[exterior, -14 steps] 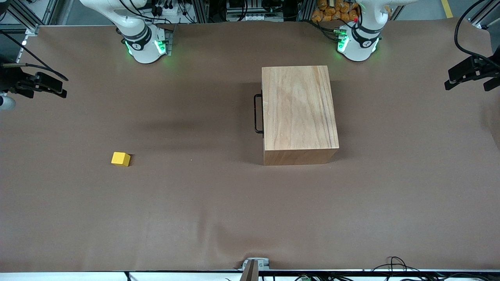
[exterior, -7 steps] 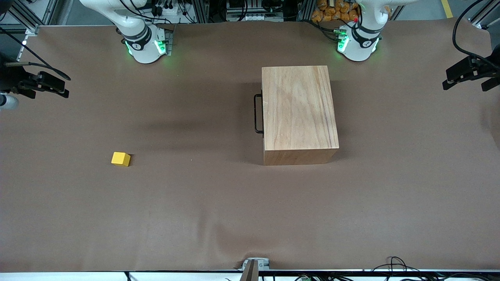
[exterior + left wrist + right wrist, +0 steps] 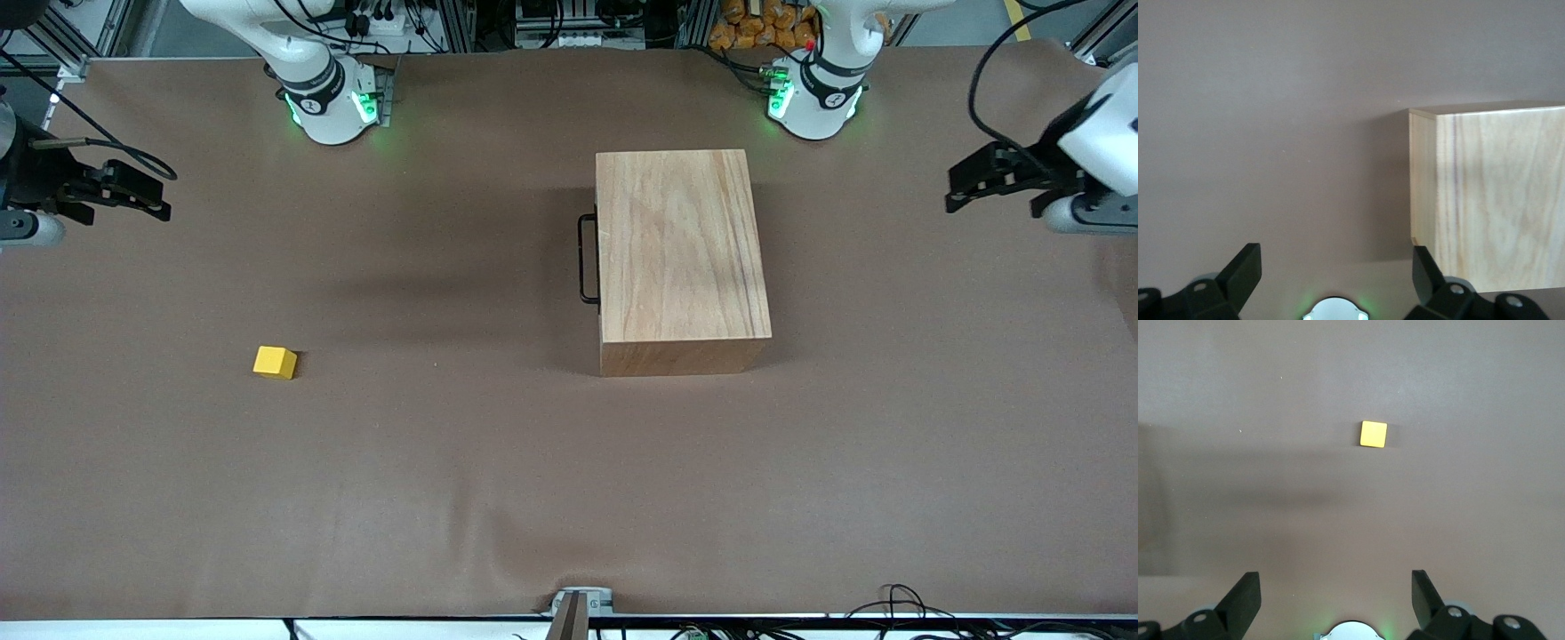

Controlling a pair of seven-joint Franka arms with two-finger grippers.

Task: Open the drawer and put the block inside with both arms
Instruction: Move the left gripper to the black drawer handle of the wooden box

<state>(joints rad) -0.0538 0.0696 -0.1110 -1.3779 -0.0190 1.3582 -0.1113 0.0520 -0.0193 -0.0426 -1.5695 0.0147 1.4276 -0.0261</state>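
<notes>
Brown paper covers the table point(image 3: 444, 498), with cables and racking seen along the top edge of the frame. At centre right the box point(image 3: 680, 258) stands with its long axis running up and down the frame; the drawer is judged shut, since only its black handle point(image 3: 587, 258) shows, on the box face turned toward the right arm's end of the table. The block point(image 3: 274, 362) lies at lower left, well apart from the box and nearer the camera. The right gripper point(image 3: 147, 191) is held at the left edge of the frame, over bare table, fingers spread wide with nothing between them; in its wrist view the block point(image 3: 1373, 434) is seen ahead and roughly centred, so this arm is judged the nearer one for the pick. The left gripper point(image 3: 973, 182) hangs at the right edge, likewise spread and empty, with a box corner point(image 3: 1491, 200) ahead; the handle faces away from it. No readable brand or writing is made out.
</notes>
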